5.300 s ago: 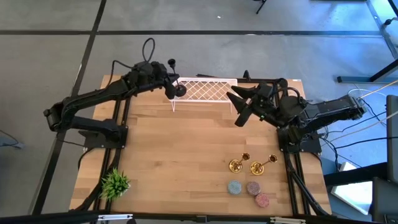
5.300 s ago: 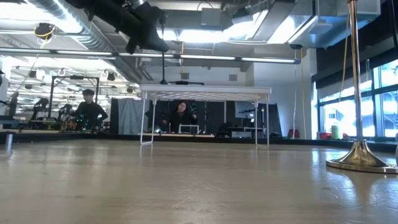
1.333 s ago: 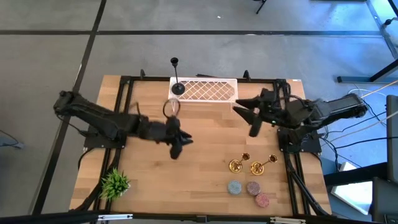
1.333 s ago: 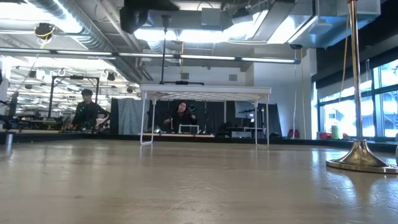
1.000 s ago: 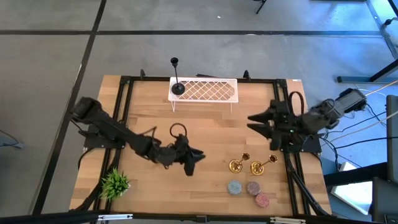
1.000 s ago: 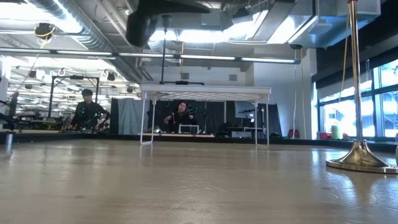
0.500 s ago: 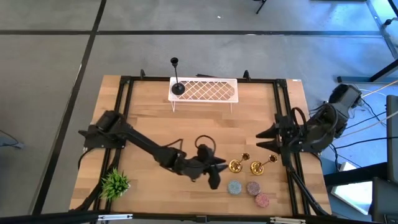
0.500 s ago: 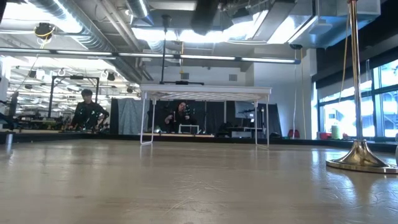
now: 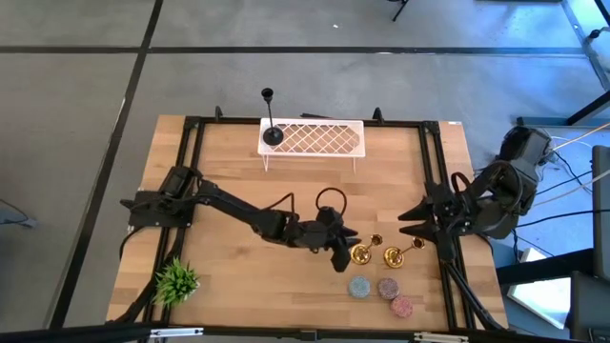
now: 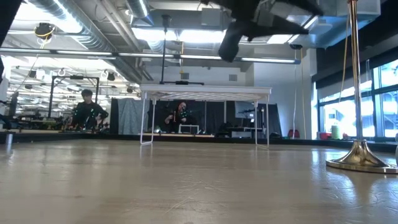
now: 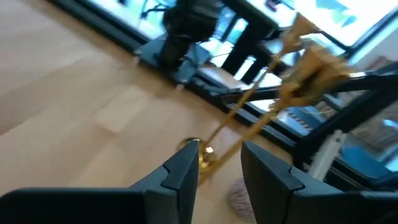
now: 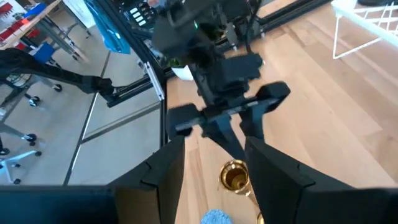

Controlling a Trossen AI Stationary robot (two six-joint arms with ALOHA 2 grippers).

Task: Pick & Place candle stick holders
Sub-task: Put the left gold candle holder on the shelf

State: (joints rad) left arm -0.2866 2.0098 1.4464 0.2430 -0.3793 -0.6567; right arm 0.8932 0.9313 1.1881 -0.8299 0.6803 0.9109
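Two shiny gold candle stick holders (image 9: 362, 252) (image 9: 395, 255) stand upright on their round bases at the near right of the table. A black holder (image 9: 272, 133) stands on the left end of the white wire rack (image 9: 319, 139) at the far edge. My left gripper (image 9: 343, 255) hangs open just left of the nearer gold holder. In the left wrist view its fingers (image 11: 180, 175) frame that holder's stem; the other holder's base (image 11: 202, 154) lies beyond them. My right gripper (image 9: 412, 219) is open above the right edge, facing the gold holders (image 12: 235, 176).
Three round coasters, blue (image 9: 359, 286), pink (image 9: 387, 286) and red (image 9: 402, 306), lie just near of the gold holders. A small green plant (image 9: 176, 280) stands at the near left corner. Bare wood spans the table's middle. People sit in the room beyond (image 10: 180, 117).
My left gripper has swept from the table's far edge toward the near right, up to the gold holders, rolling a little on the way. My right gripper has drawn back toward the right and near edges and turned toward the gold holders. The holders have not moved.
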